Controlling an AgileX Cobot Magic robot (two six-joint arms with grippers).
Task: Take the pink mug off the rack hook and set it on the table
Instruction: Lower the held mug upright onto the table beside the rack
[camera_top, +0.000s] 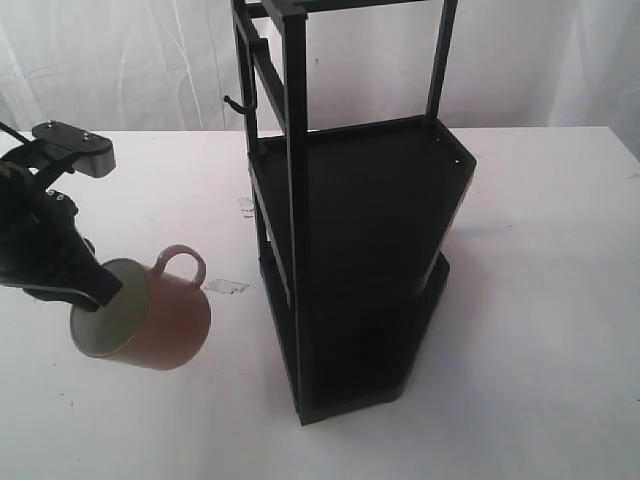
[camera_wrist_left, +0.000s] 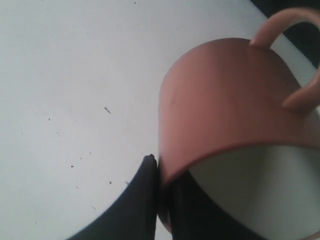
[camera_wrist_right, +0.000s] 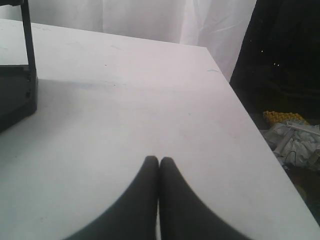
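Note:
The pink mug (camera_top: 165, 320) is off the rack hook (camera_top: 236, 103), which juts out bare from the rack (camera_top: 360, 220) post. The mug hangs tilted low over the table (camera_top: 540, 300) at the left, its cream mouth facing outward and its handle up. I cannot tell whether it touches the tabletop. My left gripper (camera_top: 105, 285) is shut on the mug's rim, one finger inside and one outside. In the left wrist view the mug (camera_wrist_left: 225, 100) fills the right half of the frame, pinched by the left gripper (camera_wrist_left: 161, 167). My right gripper (camera_wrist_right: 159, 161) is shut on nothing above bare table (camera_wrist_right: 150, 100).
The tall black rack stands mid-table, just right of the mug; its base corner (camera_wrist_right: 15, 95) shows in the right wrist view. Two small pale scraps (camera_top: 226, 287) (camera_top: 245, 205) lie between mug and rack. The table's edge (camera_wrist_right: 250, 120) drops off to dark clutter.

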